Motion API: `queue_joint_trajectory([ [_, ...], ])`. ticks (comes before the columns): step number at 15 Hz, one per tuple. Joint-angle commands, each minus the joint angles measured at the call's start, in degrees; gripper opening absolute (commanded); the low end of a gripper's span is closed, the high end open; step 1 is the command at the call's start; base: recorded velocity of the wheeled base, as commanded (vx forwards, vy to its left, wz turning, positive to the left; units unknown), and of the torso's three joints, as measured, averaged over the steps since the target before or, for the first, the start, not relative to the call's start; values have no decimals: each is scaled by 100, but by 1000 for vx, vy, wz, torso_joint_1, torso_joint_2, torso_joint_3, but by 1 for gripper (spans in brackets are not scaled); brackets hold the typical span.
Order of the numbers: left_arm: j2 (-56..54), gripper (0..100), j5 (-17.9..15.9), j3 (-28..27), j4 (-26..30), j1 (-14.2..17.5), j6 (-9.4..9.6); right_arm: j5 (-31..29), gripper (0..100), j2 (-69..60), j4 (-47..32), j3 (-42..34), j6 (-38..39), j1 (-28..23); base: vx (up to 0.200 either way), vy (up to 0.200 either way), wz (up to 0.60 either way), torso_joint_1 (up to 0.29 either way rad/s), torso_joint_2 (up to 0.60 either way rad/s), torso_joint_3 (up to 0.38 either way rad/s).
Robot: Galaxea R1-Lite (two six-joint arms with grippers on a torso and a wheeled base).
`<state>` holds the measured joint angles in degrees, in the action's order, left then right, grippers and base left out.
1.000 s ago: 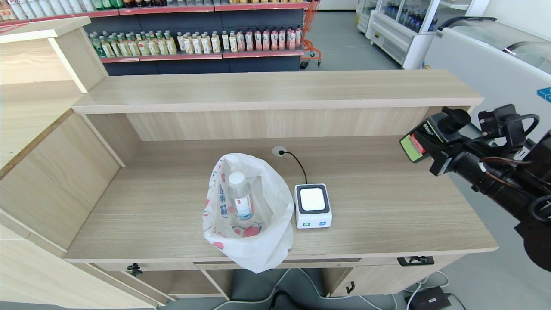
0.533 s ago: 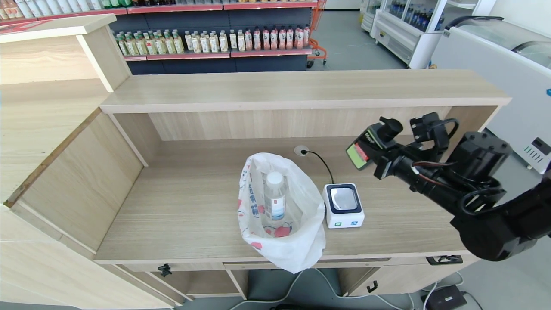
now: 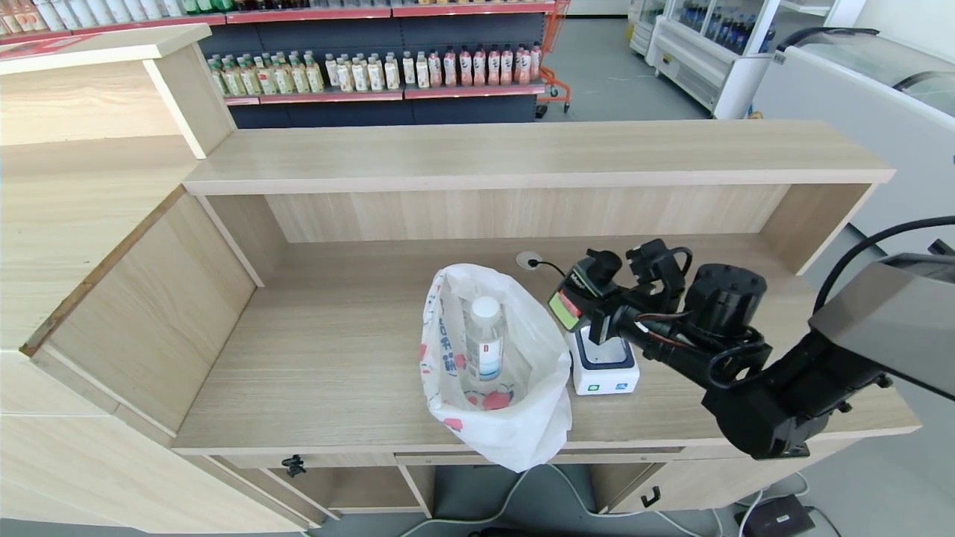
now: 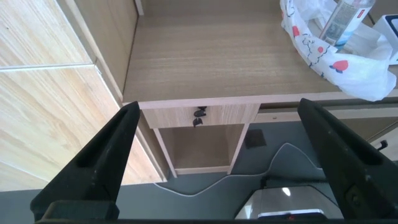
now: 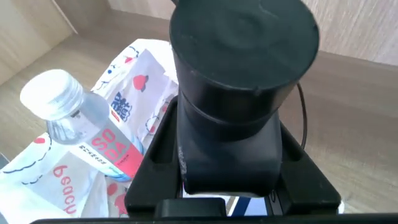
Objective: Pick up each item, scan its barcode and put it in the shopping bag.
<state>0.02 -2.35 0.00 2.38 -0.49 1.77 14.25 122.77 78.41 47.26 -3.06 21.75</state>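
My right gripper [image 3: 613, 304] is shut on a black-capped container [image 3: 583, 292] with a green and red label, held just above the white barcode scanner [image 3: 606, 367]. In the right wrist view the container [image 5: 239, 93] stands between the gripper's [image 5: 230, 180] fingers. The white shopping bag [image 3: 494, 388] with red prints stands open just left of the scanner, with a clear water bottle [image 3: 485, 347] upright inside it. My left gripper [image 4: 214, 168] hangs open and empty above and just out past the counter's front edge, left of the bag [image 4: 336, 59].
The wooden counter [image 3: 321, 373] has a raised back shelf [image 3: 522, 153] and a side wall on the left. The scanner's black cable [image 3: 550, 266] runs to a hole at the back. A drawer latch [image 4: 199, 115] sits under the front edge.
The head camera has shifted. My right arm has carried the container from the counter's right end leftward and down to just over the scanner. Bag and bottle stay put.
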Motion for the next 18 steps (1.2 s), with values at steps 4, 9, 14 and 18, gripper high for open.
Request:
queue_joint_trajectory([
  [4, -2, 100, -2, 0, 0, -4, -1, 8, 0, 669, 8, 292, -28, 14, 0, 0, 0, 0, 0, 0],
  [9, -2, 100, -2, 0, 0, -4, -1, 43, 0, 1179, 8, 530, -230, 119, 0, 0, 0, 0, 0, 0],
  [14, -2, 100, -2, 0, 0, -4, -1, 60, 0, 1522, -10, 1083, -547, 146, 0, 0, 0, 0, 0, 0],
  [18, -2, 100, -2, 0, 0, -4, -1, 254, 0, 1583, -45, 1259, -511, 295, 0, 0, 0, 0, 0, 0],
])
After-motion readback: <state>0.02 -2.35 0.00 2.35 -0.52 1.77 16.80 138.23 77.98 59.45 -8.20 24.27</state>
